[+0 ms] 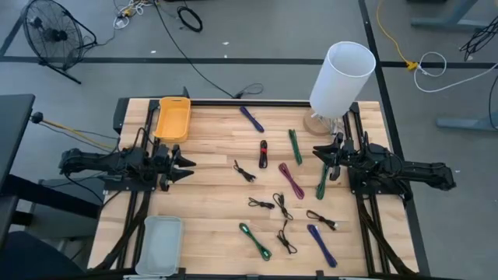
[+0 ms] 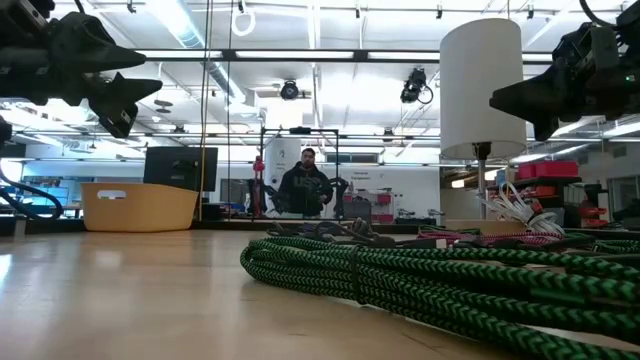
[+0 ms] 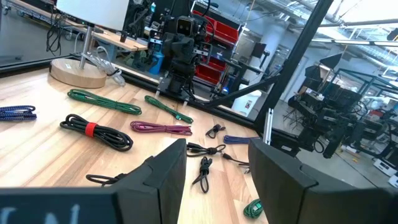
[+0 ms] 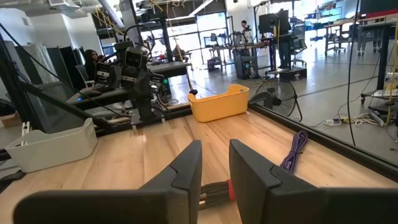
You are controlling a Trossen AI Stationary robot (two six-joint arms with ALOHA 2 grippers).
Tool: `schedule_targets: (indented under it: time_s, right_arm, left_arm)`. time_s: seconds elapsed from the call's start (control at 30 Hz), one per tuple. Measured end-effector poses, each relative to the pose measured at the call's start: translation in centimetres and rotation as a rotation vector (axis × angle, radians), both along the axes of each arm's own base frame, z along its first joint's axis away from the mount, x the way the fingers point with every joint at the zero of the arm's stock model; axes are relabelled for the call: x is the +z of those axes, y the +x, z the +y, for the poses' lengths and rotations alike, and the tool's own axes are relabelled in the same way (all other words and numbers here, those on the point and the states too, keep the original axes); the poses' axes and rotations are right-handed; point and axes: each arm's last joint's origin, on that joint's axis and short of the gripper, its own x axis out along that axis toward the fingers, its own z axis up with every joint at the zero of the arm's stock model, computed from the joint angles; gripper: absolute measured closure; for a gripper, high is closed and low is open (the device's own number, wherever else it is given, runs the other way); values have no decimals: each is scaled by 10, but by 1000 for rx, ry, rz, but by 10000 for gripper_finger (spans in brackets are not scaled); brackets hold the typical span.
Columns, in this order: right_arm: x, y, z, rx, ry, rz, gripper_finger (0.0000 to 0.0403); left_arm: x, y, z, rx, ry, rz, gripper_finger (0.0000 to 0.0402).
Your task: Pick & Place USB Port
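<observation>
Both grippers hovered apart at opposite bench [image 1: 210, 148] edges: left gripper [image 1: 189, 163] wide, right gripper [image 1: 317, 152] narrowly parted. Bundled cables [image 1: 253, 175] lay between, long axes mixed; bare wood remained beside the yellow bin [image 1: 173, 118].

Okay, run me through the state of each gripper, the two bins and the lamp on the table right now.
left gripper: open, above the table's left side, holding nothing
right gripper: open, above the table's right side, holding nothing
yellow bin: upright, empty
grey bin: upright, empty
white lamp: standing upright at the table's far right corner; lit or not, cannot tell
</observation>
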Motion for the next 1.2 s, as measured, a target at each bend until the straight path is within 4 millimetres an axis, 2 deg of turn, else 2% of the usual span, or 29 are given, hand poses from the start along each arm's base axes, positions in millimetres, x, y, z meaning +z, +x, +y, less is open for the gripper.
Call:
schedule_targets:
  time_s: [0.97, 1.2]
  right_arm:
    - [0, 0, 0, 0, 0, -1, 319]
    - [12, -2, -2, -67, -9, -122, 319]
  left_arm:
    - [0, 0, 1, 38, 26, -2, 223]
    - [0, 0, 2, 85, 31, -4, 223]
